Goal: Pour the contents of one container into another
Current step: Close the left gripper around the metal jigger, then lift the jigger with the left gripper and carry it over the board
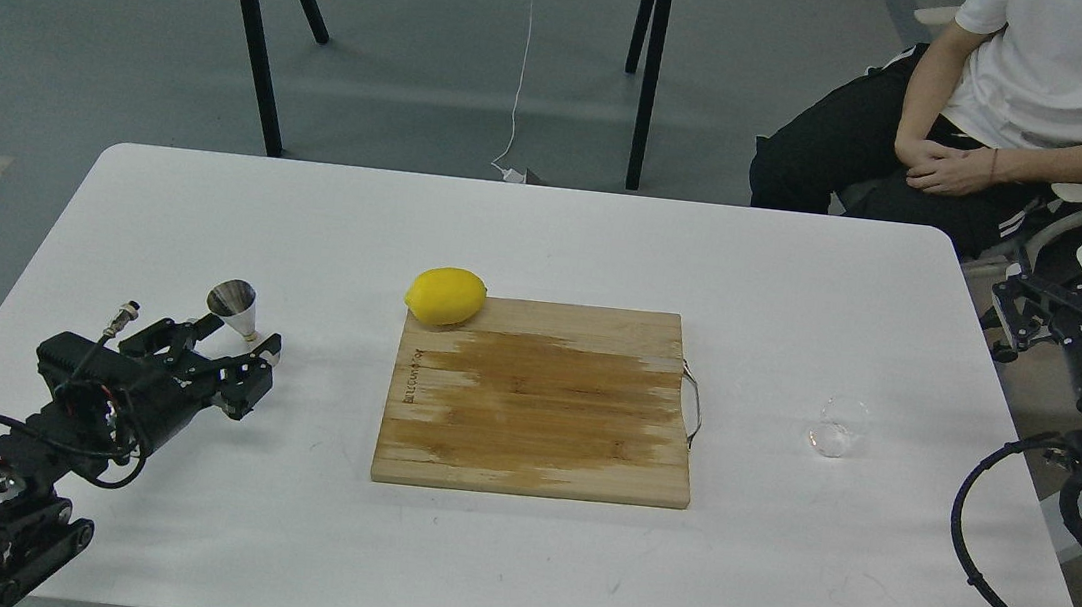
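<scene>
The steel jigger (pixel 233 301) stands upright on the white table's left side. My left gripper (pixel 233 348) is open, with one finger on each side of the jigger's lower cone, which they partly hide. I cannot tell whether the fingers touch it. The clear glass cup (pixel 840 427) stands alone on the right side of the table (pixel 547 244), to the right of the cutting board. My right gripper (pixel 1081 292) hovers open beyond the table's right edge, well behind and to the right of the cup, holding nothing.
A wooden cutting board (pixel 539 399) with a metal handle lies mid-table, and a yellow lemon (pixel 446 296) rests at its far left corner. A seated person (pixel 1015 102) is past the far right corner. Black cables loop beside the right edge.
</scene>
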Robot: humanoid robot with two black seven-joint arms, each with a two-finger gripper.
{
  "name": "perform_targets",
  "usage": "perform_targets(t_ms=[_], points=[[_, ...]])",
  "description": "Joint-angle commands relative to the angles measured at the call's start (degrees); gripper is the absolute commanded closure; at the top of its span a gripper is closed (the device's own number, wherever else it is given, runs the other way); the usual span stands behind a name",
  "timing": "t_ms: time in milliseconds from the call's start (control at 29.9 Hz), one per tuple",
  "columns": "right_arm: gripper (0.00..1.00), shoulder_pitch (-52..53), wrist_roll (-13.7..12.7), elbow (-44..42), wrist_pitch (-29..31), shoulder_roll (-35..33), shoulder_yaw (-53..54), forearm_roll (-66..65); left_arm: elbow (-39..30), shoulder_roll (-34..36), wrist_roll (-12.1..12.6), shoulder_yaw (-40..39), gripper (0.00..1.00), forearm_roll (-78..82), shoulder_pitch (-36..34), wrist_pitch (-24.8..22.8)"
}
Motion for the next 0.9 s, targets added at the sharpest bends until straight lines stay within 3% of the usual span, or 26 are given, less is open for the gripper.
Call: perform_targets(t_ms=[0,334,467,701,868], points=[[0.0,-0.31,0.81,-0.01,0.04,-0.04,0.17,-0.05,2.09,-1.54,0.01,-0.03,0.33,-0.02,-0.84,-0.02],[0.0,-0.49,0.81,-0.01,0.04,-0.3,0.25,-0.05,3.77,-2.42,-0.25,0.14,0.71,0.07,-1.72,0.07],[0.0,-0.49,0.81,-0.01,0.04,-0.3,0.17,-0.05,3.77,-2.16,-0.25,0.14,0.91,0.24,-1.54,-0.02],[0.0,-0.58,0.9,-0.01,0.04,-0.39,0.34,-0.05,1.93,-1.63,-0.25,-0.12,0.93,0.07,-2.59,0.38],[0.0,-0.67,0.9,-0.01,0.04,-0.65,0.43,0.04,-5.96,2.49,0.01,-0.12,0.93,0.07,-4.97,0.38]])
